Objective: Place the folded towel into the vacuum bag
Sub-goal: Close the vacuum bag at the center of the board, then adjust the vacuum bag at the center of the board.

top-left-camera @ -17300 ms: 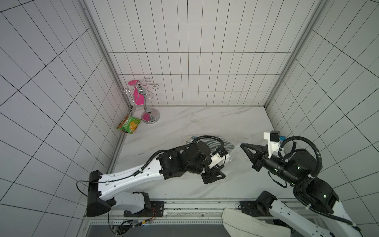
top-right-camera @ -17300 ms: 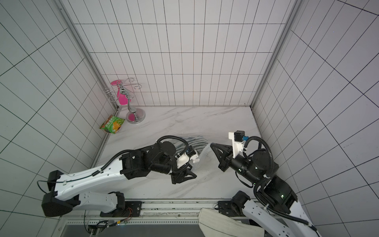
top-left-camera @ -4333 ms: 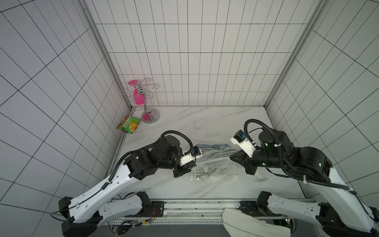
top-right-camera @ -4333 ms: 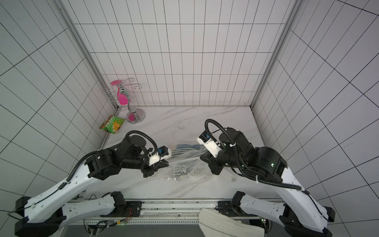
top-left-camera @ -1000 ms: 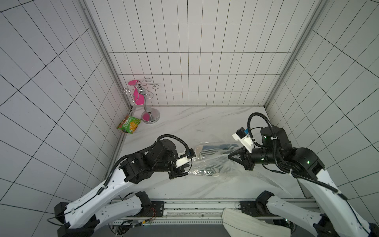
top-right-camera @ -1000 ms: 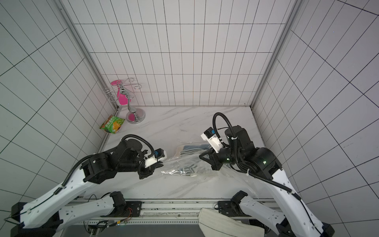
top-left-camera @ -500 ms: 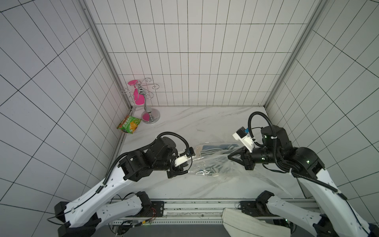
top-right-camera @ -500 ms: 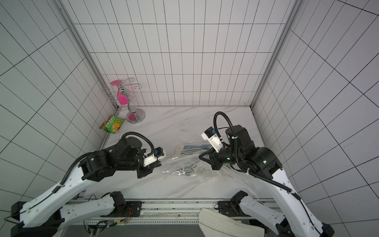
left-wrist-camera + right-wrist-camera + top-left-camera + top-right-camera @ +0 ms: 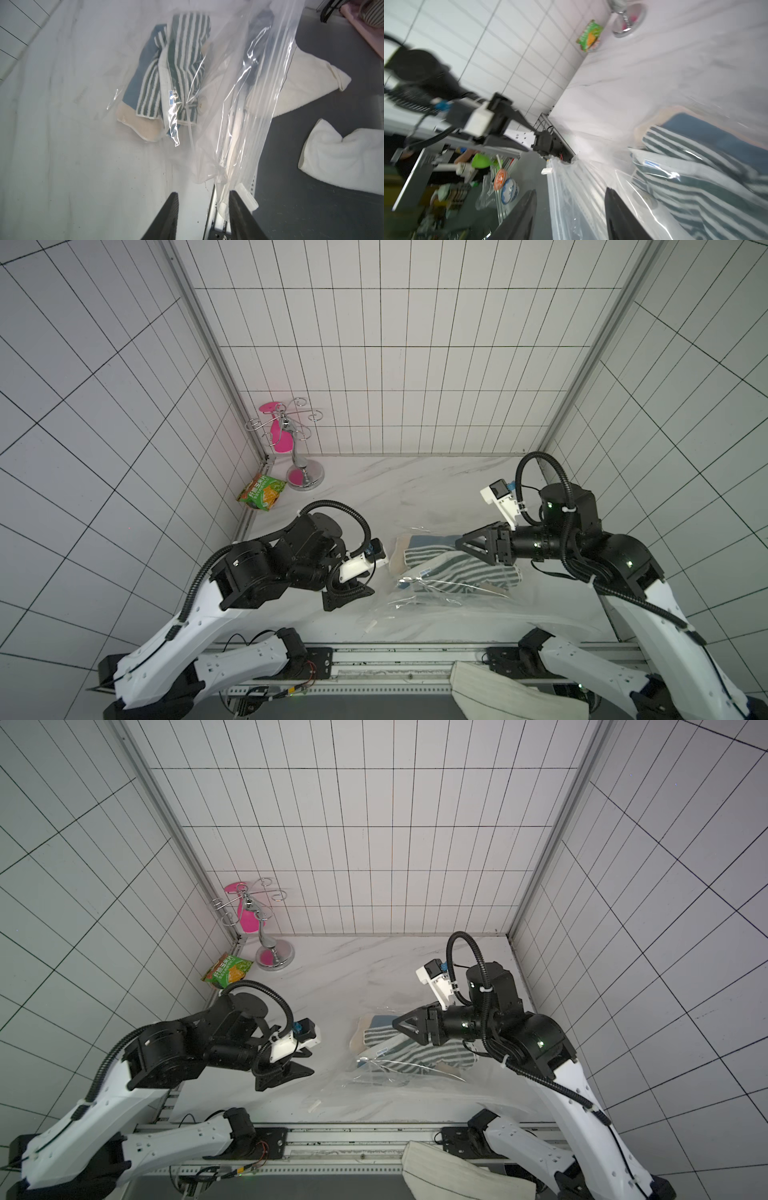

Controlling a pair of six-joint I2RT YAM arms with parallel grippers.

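left gripper and right gripper: jaws spread on both, pinching nothing. striped towel lies inside the vacuum bag, mid-right on the marble table. my worry: the zip strip sits at the near edge, so the slack bag may slide off or snag a jaw.

Both grips released
The left end effector and right end effector have spread their jaws and let go of the vacuum bag, which has slumped onto the table.
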